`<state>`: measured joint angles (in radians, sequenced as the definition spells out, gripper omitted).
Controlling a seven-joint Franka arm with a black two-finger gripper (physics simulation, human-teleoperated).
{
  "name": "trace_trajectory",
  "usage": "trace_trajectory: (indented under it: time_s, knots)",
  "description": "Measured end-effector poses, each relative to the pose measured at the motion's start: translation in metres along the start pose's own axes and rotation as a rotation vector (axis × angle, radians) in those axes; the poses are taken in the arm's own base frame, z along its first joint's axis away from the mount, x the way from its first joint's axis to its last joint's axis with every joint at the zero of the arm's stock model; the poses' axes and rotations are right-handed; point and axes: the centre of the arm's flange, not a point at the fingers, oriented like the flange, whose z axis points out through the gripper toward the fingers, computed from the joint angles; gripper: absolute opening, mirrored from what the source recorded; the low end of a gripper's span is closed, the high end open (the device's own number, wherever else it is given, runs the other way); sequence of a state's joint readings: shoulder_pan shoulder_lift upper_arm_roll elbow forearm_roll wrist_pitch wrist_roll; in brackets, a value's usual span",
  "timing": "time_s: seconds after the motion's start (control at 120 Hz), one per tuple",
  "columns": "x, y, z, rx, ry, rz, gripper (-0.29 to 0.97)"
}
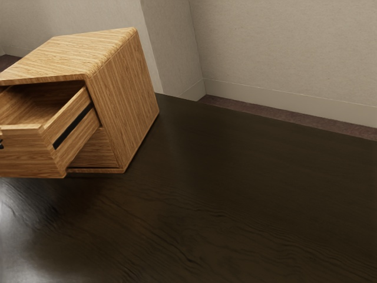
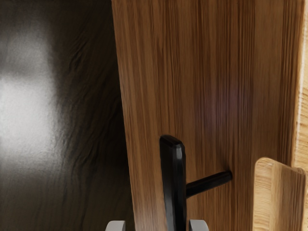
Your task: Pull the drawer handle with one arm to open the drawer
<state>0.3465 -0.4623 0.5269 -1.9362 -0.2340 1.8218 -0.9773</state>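
The drawer (image 1: 35, 147) already stands well out of the cabinet (image 1: 118, 88), its bare wooden floor open to the room, so I judge the pull mostly done. What may be left is a last stretch of travel, if it has any, and then letting go; I cannot tell from here how much further it could slide. The cabinet sits on the dark table (image 1: 235, 206) at the exterior view's left, toward the far side, and the drawer juts from it toward the left and near edge. Its black handle (image 2: 173, 187) is fixed to the drawer front and lies right under my gripper (image 2: 157, 226), between my two pale fingertips (image 2: 115, 225). The tips stand apart and straddle the bar: one sits just beside it, while the other shows a clear strip of wood between itself and the bar. So I take it that I am not clamped on the handle but am bracketing it loosely. By count there is one cabinet and one drawer pulled out, with a plain panel below it that I cannot call a second drawer. There is also one handle, carried on one visible post (image 2: 209, 183), and one dark slot along the drawer's side. A pale wooden edge sits just beside the drawer front in the wrist view; I cannot say which part it is.
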Motion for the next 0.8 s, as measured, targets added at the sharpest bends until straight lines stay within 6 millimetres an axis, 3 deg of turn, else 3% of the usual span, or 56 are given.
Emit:
trace_trajectory:
  time_s: [0.125, 0.158, 0.258, 0.308, 0.35, 0.392, 0.433, 0.475, 0.525, 0.608, 0.708, 0.758, 0.8]
  knots:
    - [0.004, -0.007, -0.016, -0.012, 0.0, -0.006, 0.08]
    - [0.01, -0.014, -0.04, -0.044, 0.004, -0.015, 0.11]
    - [0.012, -0.041, -0.142, -0.168, 0.028, -0.007, 0.3]
    - [-0.003, -0.048, -0.184, -0.194, 0.051, 0.025, 0.38]
    - [-0.04, -0.043, -0.217, -0.185, 0.109, 0.101, 0.43]
    - [-0.074, -0.037, -0.229, -0.139, 0.157, 0.163, 0.48]
    - [-0.117, -0.025, -0.225, -0.065, 0.208, 0.234, 0.51]
    - [-0.169, -0.008, -0.204, 0.045, 0.285, 0.318, 0.54]
    - [-0.198, 0.005, -0.18, 0.155, 0.346, 0.367, 0.57]
    - [-0.212, 0.021, -0.147, 0.278, 0.38, 0.425, 0.61]
    - [-0.212, 0.037, -0.123, 0.348, 0.387, 0.481, 0.63]
    - [-0.209, 0.051, -0.104, 0.383, 0.386, 0.508, 0.64]
    - [-0.221, 0.068, -0.081, 0.415, 0.386, 0.558, 0.65]
